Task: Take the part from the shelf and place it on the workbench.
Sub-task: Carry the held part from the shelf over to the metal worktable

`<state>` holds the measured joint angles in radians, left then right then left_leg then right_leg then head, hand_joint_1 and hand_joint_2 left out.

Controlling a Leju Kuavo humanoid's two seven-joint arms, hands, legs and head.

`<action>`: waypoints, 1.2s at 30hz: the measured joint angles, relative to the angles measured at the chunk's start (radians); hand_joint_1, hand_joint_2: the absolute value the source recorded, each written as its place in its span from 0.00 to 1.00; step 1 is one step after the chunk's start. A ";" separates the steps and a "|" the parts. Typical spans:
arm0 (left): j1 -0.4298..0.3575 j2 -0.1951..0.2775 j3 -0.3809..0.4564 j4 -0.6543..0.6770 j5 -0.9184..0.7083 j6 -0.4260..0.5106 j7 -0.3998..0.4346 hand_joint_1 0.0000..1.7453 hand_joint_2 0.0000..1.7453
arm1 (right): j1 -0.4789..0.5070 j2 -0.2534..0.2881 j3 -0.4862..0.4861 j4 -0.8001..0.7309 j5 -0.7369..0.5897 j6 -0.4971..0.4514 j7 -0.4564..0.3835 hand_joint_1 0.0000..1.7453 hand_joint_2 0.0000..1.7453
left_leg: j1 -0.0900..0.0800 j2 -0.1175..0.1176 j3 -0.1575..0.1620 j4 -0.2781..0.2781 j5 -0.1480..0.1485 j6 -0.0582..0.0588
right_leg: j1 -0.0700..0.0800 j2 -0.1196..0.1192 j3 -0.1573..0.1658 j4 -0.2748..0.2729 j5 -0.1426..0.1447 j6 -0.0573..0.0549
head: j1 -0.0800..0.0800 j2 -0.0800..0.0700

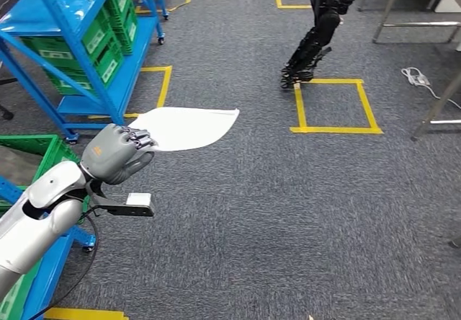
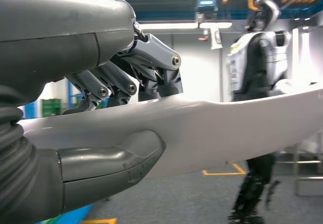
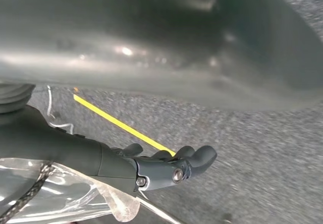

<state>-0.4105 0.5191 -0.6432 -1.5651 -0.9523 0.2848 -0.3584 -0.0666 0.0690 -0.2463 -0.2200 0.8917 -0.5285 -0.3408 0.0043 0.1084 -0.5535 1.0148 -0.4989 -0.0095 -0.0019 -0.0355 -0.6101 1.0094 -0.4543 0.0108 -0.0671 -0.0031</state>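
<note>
Head view takes in a wide stretch of grey carpeted floor (image 1: 261, 212) marked with yellow tape squares (image 1: 334, 106), and no tabletop for the part can be made out with certainty; only some metal table legs (image 1: 435, 111) stand at the far right edge. At the left stands the blue metal shelf rack (image 1: 81, 53) loaded with green plastic crates (image 1: 103, 42), now beside the robot rather than in front of it. Another dark-legged humanoid robot (image 1: 315, 32) stands well apart across the floor.

The task's thing, a flat white curved panel part (image 1: 182, 127), is off the shelf and held in the air over the carpet — so the taking step looks done. The left hand (image 1: 117, 154) grips it at one end; the left wrist view shows the dark fingers (image 2: 129, 77) pressed down on the part's upper face and the thick grey thumb (image 2: 114, 158) under it, with the panel running out level from the grasp.

The right hand (image 3: 171, 166) hangs low over the carpet, its fingers lying fairly straight and holding nothing, with a crinkled bit of clear plastic film (image 3: 76, 193) beside the wrist.

My judgement: roughly the first half is finished. What is left is the carry to the workbench and the setting down — the whole placing step has not yet begun.
</note>
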 joint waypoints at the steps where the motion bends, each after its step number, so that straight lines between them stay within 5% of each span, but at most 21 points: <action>1: -0.001 0.000 0.000 -0.001 0.000 -0.001 0.000 1.00 1.00 | -0.001 0.000 -0.002 0.000 0.000 0.000 0.000 0.00 0.00 | 0.003 -0.021 -0.008 0.023 -0.017 -0.004 | -0.002 0.011 0.002 -0.003 0.002 -0.007 | -0.001 0.000; 3: 0.000 -0.002 0.001 -0.002 -0.001 -0.002 0.000 1.00 1.00 | -0.005 0.000 -0.008 0.000 0.000 0.000 0.001 0.00 0.00 | 0.007 -0.077 -0.055 0.133 -0.078 -0.008 | -0.003 0.035 0.003 -0.005 0.005 -0.015 | -0.005 0.000; 5: 0.004 -0.005 0.000 -0.002 -0.004 -0.001 0.000 1.00 1.00 | -0.006 -0.001 -0.012 0.000 0.000 -0.001 -0.001 0.00 0.00 | 0.007 -0.098 -0.116 0.261 -0.126 -0.007 | 0.000 0.063 0.003 -0.004 0.006 -0.019 | -0.007 0.000; 6: 0.004 -0.009 -0.001 -0.002 -0.006 -0.001 0.000 1.00 1.00 | -0.005 -0.002 -0.013 0.000 0.000 -0.001 -0.003 0.00 0.00 | 0.007 -0.100 -0.129 0.283 -0.123 -0.006 | 0.002 0.078 0.003 -0.003 0.006 -0.019 | -0.007 0.000; 8: 0.002 -0.019 -0.002 -0.001 -0.009 -0.001 -0.001 1.00 1.00 | -0.003 -0.004 -0.017 0.000 -0.006 -0.002 -0.005 0.00 0.00 | 0.007 -0.110 -0.099 0.209 -0.061 0.001 | 0.003 0.107 0.004 0.000 0.006 -0.018 | -0.007 0.000; 10: -0.005 -0.029 -0.002 0.001 -0.011 -0.001 -0.001 1.00 1.00 | -0.003 -0.005 -0.024 0.000 -0.014 -0.003 -0.008 0.00 0.00 | 0.009 -0.152 -0.042 0.078 0.001 0.010 | 0.002 0.134 0.000 0.005 0.007 -0.014 | -0.006 0.000; 12: -0.013 -0.038 -0.004 0.004 -0.011 -0.002 -0.002 1.00 1.00 | -0.002 -0.005 -0.030 0.000 -0.017 -0.004 -0.013 0.00 0.00 | 0.008 -0.182 -0.016 0.017 0.013 0.015 | -0.003 0.158 -0.011 0.008 0.012 -0.003 | -0.006 0.000; 14: -0.020 -0.048 -0.005 0.008 -0.012 -0.002 -0.003 1.00 1.00 | 0.004 -0.006 -0.036 0.000 -0.018 -0.005 -0.014 0.00 0.00 | 0.006 -0.167 -0.015 0.005 0.015 0.019 | -0.008 0.179 -0.020 0.004 0.020 0.012 | -0.006 0.000; 16: -0.027 -0.059 -0.006 0.010 -0.011 -0.001 -0.004 1.00 1.00 | 0.010 -0.006 -0.040 0.000 -0.018 -0.005 -0.014 0.00 0.00 | 0.008 -0.141 -0.011 -0.009 0.023 0.029 | -0.005 0.144 -0.038 0.024 0.005 0.023 | -0.003 0.000; 19: -0.030 -0.068 -0.009 0.014 -0.011 -0.001 -0.004 1.00 1.00 | 0.009 -0.006 -0.043 0.000 -0.017 -0.005 -0.017 0.00 0.00 | 0.006 -0.100 -0.008 -0.018 0.028 0.039 | -0.004 0.055 -0.121 0.186 -0.078 0.035 | 0.002 0.000; 21: -0.028 -0.072 -0.011 0.019 -0.011 -0.001 -0.004 1.00 1.00 | 0.011 -0.006 -0.045 0.000 -0.017 -0.005 -0.017 0.00 0.00 | 0.005 -0.072 -0.009 -0.017 0.027 0.039 | -0.007 0.043 -0.164 0.278 -0.103 0.042 | 0.002 0.000; 22: -0.028 -0.074 -0.012 0.021 -0.011 -0.001 -0.004 1.00 1.00 | 0.013 -0.006 -0.045 0.000 -0.017 -0.004 -0.017 0.00 0.00 | 0.005 -0.059 -0.009 -0.017 0.026 0.037 | -0.009 0.040 -0.159 0.270 -0.091 0.045 | 0.002 0.000; 24: -0.028 -0.076 -0.014 0.023 -0.011 -0.001 -0.004 1.00 1.00 | 0.014 -0.006 -0.045 0.000 -0.016 -0.004 -0.016 0.00 0.00 | 0.006 -0.036 -0.006 -0.017 0.022 0.032 | -0.011 0.015 -0.091 0.148 -0.032 0.047 | 0.002 0.000; 27: -0.031 -0.077 -0.016 0.023 -0.011 -0.001 -0.004 1.00 1.00 | 0.011 -0.004 -0.045 0.000 -0.014 -0.004 -0.017 0.00 0.00 | -0.003 -0.007 -0.002 -0.013 0.015 0.017 | -0.004 -0.031 -0.004 0.003 0.007 0.030 | -0.001 0.000; 30: -0.033 -0.077 -0.017 0.023 -0.010 0.000 -0.004 1.00 1.00 | 0.012 -0.004 -0.045 0.000 -0.013 -0.004 -0.017 0.00 0.00 | -0.001 0.011 0.004 -0.011 0.009 0.004 | -0.001 -0.002 -0.004 -0.004 0.009 0.006 | -0.004 0.000; 32: -0.034 -0.077 -0.018 0.023 -0.010 0.000 -0.005 1.00 1.00 | 0.010 -0.004 -0.045 0.000 -0.012 -0.004 -0.017 0.00 0.00 | 0.005 -0.031 -0.013 0.039 -0.028 -0.004 | -0.005 0.020 0.000 -0.007 0.011 -0.006 | -0.006 0.000; 34: -0.031 -0.074 -0.019 0.024 -0.009 0.000 -0.005 1.00 1.00 | 0.006 -0.004 -0.045 0.000 -0.010 -0.004 -0.017 0.00 0.00 | 0.008 -0.085 -0.072 0.169 -0.092 -0.007 | -0.006 0.044 0.002 -0.008 0.012 -0.013 | -0.010 0.000; 36: -0.027 -0.071 -0.021 0.025 -0.009 0.000 -0.006 1.00 1.00 | 0.006 -0.004 -0.045 0.000 -0.011 -0.003 -0.016 0.00 0.00 | 0.008 -0.100 -0.130 0.279 -0.123 -0.005 | -0.003 0.071 0.002 -0.007 0.013 -0.016 | -0.011 0.000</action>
<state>-0.4371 0.4477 -0.6640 -1.5399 -0.9612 0.2847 -0.3643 -0.0608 0.0652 -0.2918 -0.2197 0.8811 -0.5320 -0.3573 0.0119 0.0088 -0.6832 1.2937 -0.6222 -0.0146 -0.0046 0.0357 -0.6080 1.0022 -0.4415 -0.0048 -0.0781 -0.0031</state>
